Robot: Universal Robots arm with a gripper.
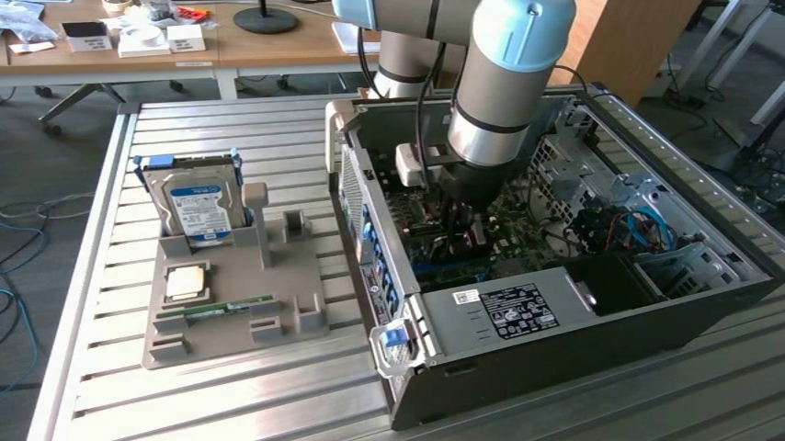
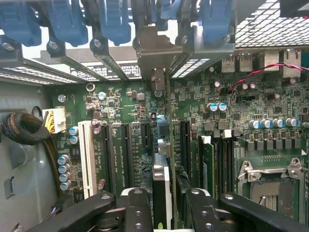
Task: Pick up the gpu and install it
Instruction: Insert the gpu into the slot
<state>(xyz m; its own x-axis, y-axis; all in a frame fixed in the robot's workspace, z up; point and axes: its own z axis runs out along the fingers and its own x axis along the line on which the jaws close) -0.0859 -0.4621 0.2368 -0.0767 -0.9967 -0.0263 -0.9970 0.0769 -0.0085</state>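
**GPU standing edge-on between the tool's fingers, over the motherboard slots**

Exterior view: The arm is seen reaching down into the open computer case (image 1: 576,276), which lies on its side on the slatted metal bench (image 1: 245,386). The tool (image 1: 466,216) is lowered deep among the boards, just above the motherboard (image 1: 516,239), and its dark fingers are seen below the wrist. Well apart, toward the exterior view's left, a grey parts holder (image 1: 233,303) is seen on the bench with a blue-labelled hard drive (image 1: 197,209) standing in it, a CPU (image 1: 187,281) lying flat and a narrow RAM stick (image 1: 231,307) in front. No slot of that holder is seen to carry a card.

Wrist view: The gpu (image 2: 161,193) is seen edge-on, directly between the two black fingers (image 2: 137,212) of the tool (image 2: 161,215), its long axis running away from the camera along the expansion slots (image 2: 126,150) toward the rear bracket openings with blue latches (image 2: 113,21). The card stands upright against the green motherboard (image 2: 145,106), lined up with the slots beside the white PCI slot (image 2: 87,154). The fingers are set narrowly, close on either side of the card; whether they press it or have just let go cannot be told. Whether the card's edge is fully seated cannot be told either.
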